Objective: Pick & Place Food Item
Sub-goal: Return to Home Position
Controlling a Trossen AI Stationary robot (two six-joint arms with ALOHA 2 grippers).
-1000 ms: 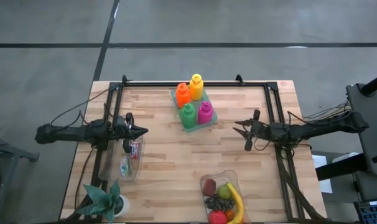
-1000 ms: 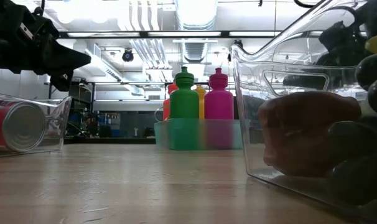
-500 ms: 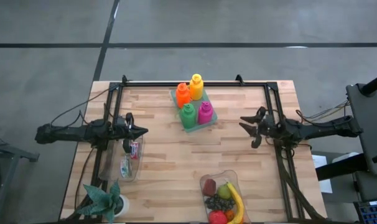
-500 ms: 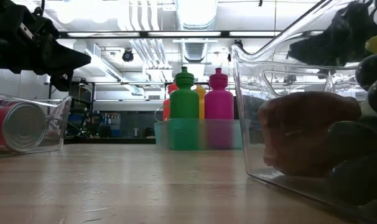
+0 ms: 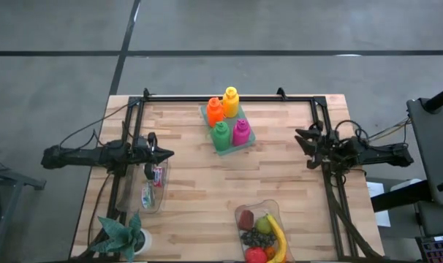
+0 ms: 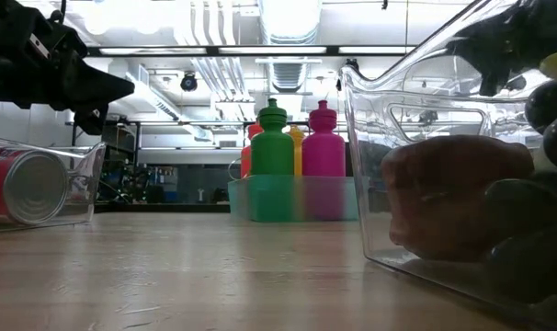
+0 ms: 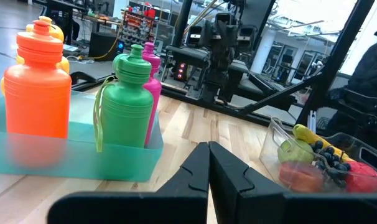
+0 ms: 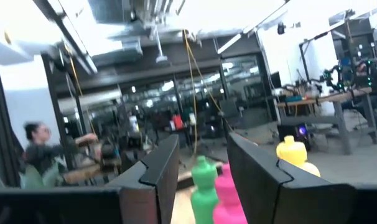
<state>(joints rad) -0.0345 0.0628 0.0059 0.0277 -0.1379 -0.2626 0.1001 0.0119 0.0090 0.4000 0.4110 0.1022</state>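
The food items lie in a clear bin at the table's near edge: a banana, a green fruit, dark grapes and red fruits. In the left wrist view the bin shows ahead of the fingers. My left gripper hovers level at the table's left side, shut and holding nothing. My right gripper hovers by the right edge, tipped upward, open with nothing between its fingers.
A teal tray with orange, yellow, green and pink bottles stands at the far middle. A clear bin with cans lies under my left gripper. A potted plant is at the near left corner.
My right gripper has drawn back toward the table's right edge and risen, tipping its fingers upward and rolling a little. Its fingers have stayed apart. My left arm has kept still.
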